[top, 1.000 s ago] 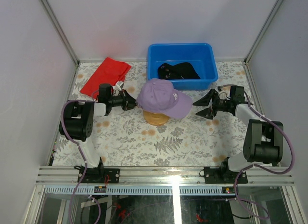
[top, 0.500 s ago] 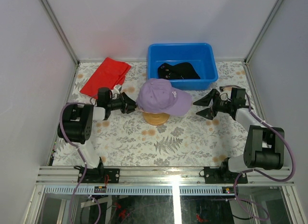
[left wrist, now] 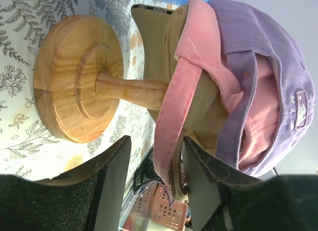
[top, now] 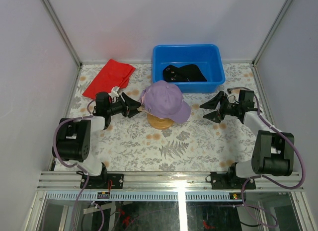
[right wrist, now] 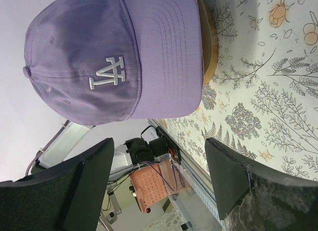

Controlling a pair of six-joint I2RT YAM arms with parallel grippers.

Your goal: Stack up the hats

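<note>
A purple hat (top: 163, 101) with a white logo tops a stack on the wooden stand (top: 160, 122). In the left wrist view the pink hat (left wrist: 185, 87) and tan hat (left wrist: 201, 112) sit under the purple hat (left wrist: 268, 67). My left gripper (top: 137, 109) is at the back of the stack, open, and the pink and tan back straps hang loose between its jaws (left wrist: 155, 140). To the right of the brim (right wrist: 164, 62) my right gripper (top: 203, 113) is open and holds nothing (right wrist: 159, 141). A black hat (top: 185, 73) lies in the blue bin.
The blue bin (top: 158, 62) stands at the back centre. At the back left lies a folded red cloth (top: 108, 79), just behind my left arm. The stand's round base (left wrist: 74, 87) rests on the flowered table cover.
My left gripper has opened, letting go of the back of the stack, and drawn slightly left. The purple hat has turned, its brim now pointing more toward the front right. My right gripper has barely moved.
</note>
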